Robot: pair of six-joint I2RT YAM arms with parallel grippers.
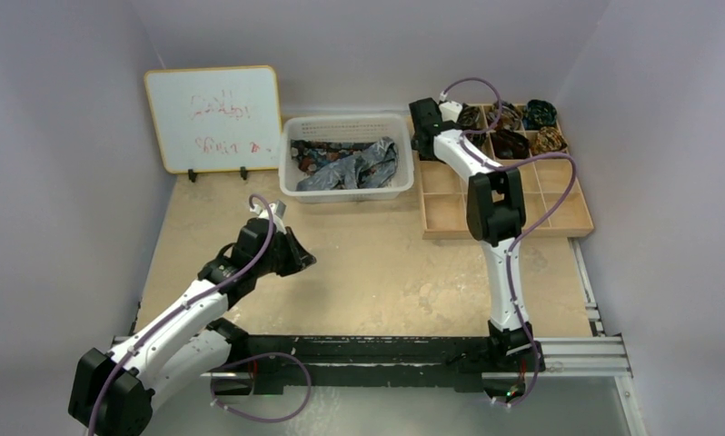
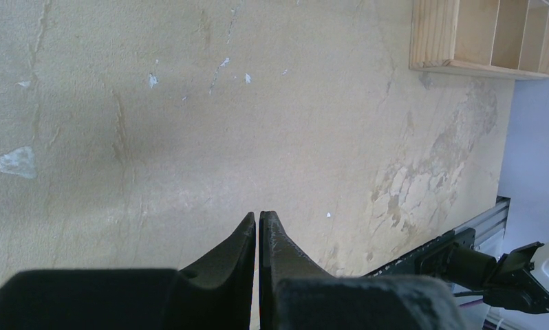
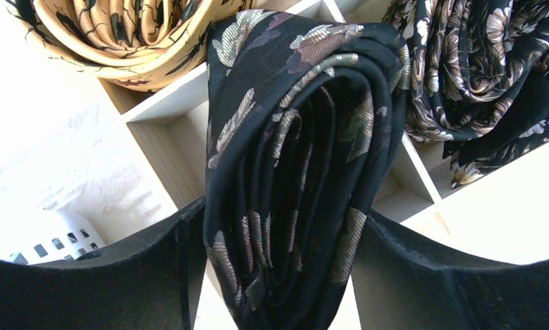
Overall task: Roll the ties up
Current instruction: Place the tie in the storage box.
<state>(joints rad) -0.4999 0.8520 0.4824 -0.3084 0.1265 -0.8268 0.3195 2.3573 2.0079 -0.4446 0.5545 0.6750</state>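
Black with pale leaf motifs, the rolled black tie [image 3: 292, 158] stands on edge between the right fingers [image 3: 120, 275]. They touch it on both flanks and hold it above the wooden compartment tray [image 3: 165, 103] at the far right of the worktop [image 1: 386, 263]. The coil hangs over one empty cell, between its dividers. A yellow rolled tie [image 3: 120, 34] fills the cell on one side and a dark floral rolled tie [image 3: 492, 82] the cell on the other.

The main risk is the release. Let go here, the coil would likely settle into the one cell beneath it. The coil is squeezed into an oval and nothing secures its outer wrap, so it could also spring loose once the pressure goes, undoing the roll. If the fabric clings to a finger pad on the way up, the coil could be dragged out of the tray.

The left fingers [image 2: 230, 261] are pressed together on nothing, over bare worktop, well apart from the tray, so they could not steady anything. Loose ties [image 1: 350, 163] wait in the white basket [image 1: 341, 193].
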